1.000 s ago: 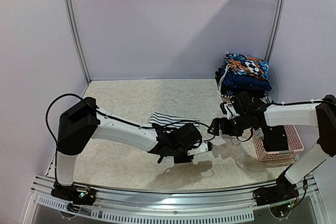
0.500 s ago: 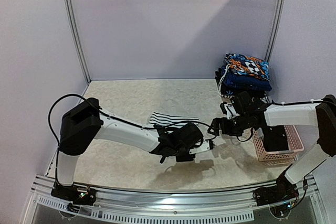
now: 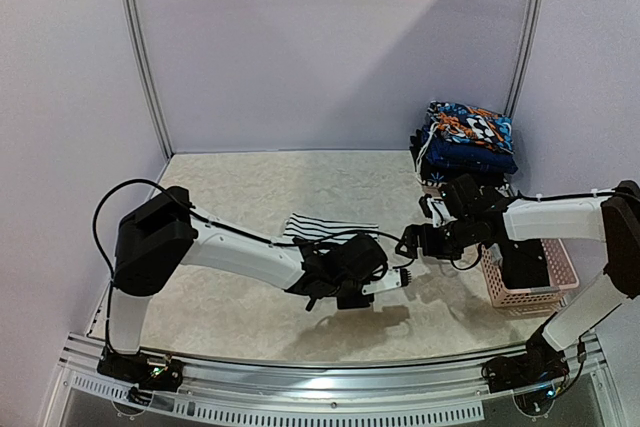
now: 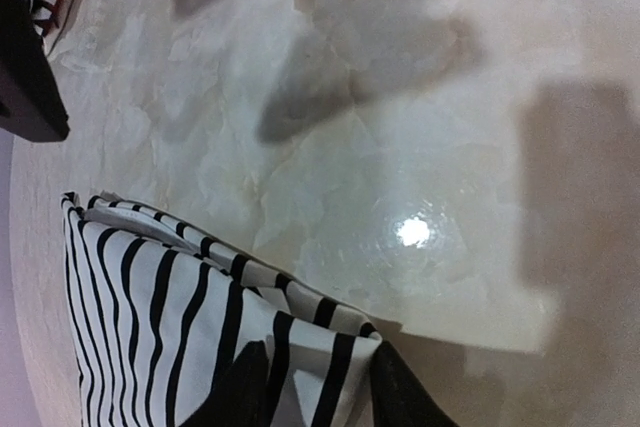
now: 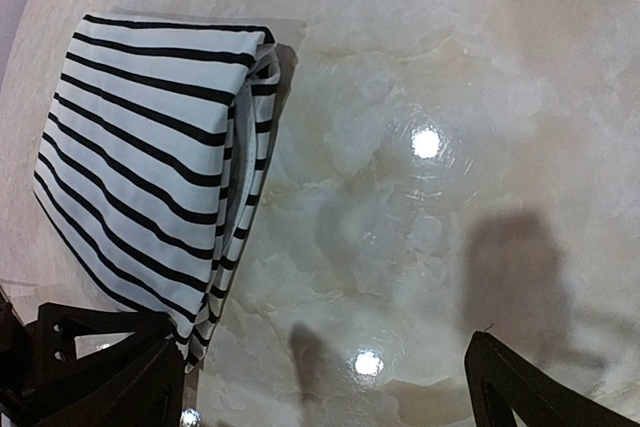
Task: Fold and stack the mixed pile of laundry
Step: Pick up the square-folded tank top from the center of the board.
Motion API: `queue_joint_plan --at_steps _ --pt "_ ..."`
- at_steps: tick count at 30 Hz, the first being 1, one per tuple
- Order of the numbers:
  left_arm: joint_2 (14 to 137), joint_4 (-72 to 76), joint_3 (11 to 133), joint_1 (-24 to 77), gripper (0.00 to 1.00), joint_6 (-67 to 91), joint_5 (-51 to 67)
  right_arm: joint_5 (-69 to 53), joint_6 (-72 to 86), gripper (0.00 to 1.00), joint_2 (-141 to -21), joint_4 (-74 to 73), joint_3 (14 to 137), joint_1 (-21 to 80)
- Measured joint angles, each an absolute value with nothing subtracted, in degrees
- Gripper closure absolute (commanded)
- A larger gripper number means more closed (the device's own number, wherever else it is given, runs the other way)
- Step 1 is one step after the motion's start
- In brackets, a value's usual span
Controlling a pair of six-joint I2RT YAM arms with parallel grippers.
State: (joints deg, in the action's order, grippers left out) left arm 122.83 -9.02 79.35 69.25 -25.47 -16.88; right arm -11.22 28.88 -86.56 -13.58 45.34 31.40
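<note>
Status: left claw (image 4: 312,397) is partly open, about to close on the striped garment (image 5: 150,167). The cloth's edge sits between its fingers (image 4: 400,392), and the rest of the fabric fans out ahead of that claw and off to one side. Garment is folded over, black-and-white, lying mostly flat on the worktop (image 5: 450,67).

Right claw (image 5: 320,367): jaws wide apart, nothing between them, bare worktop straight ahead. The garment lies ahead of it and to one side. Its nearest corner is just beside one finger; can't tell if they touch.

Top view: the two claws face each other near mid-worktop, tips close together. Folded stack (image 3: 468,137), bright print on top, sits well behind the right claw at the far corner. Pink basket (image 3: 530,282) sits behind that claw too, under its arm.
</note>
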Motion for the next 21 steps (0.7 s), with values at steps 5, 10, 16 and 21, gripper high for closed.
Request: queue_joint_plan --at_steps 5,10,16,21 --pt "123.26 -8.71 79.35 69.25 0.89 -25.61 -16.05 -11.35 28.88 0.01 -86.65 -13.45 45.34 31.4" --pt "123.52 -8.32 79.35 69.19 1.0 -25.41 -15.77 -12.16 28.93 0.02 -86.67 -12.78 45.34 31.35" --pt "123.31 -5.15 77.41 68.82 1.0 -24.18 -15.27 -13.08 29.56 0.02 -86.74 -11.53 45.34 31.35" --pt "121.8 -0.97 74.0 67.81 1.0 -22.0 -13.08 -15.53 31.33 0.01 -86.8 -9.72 45.34 31.31"
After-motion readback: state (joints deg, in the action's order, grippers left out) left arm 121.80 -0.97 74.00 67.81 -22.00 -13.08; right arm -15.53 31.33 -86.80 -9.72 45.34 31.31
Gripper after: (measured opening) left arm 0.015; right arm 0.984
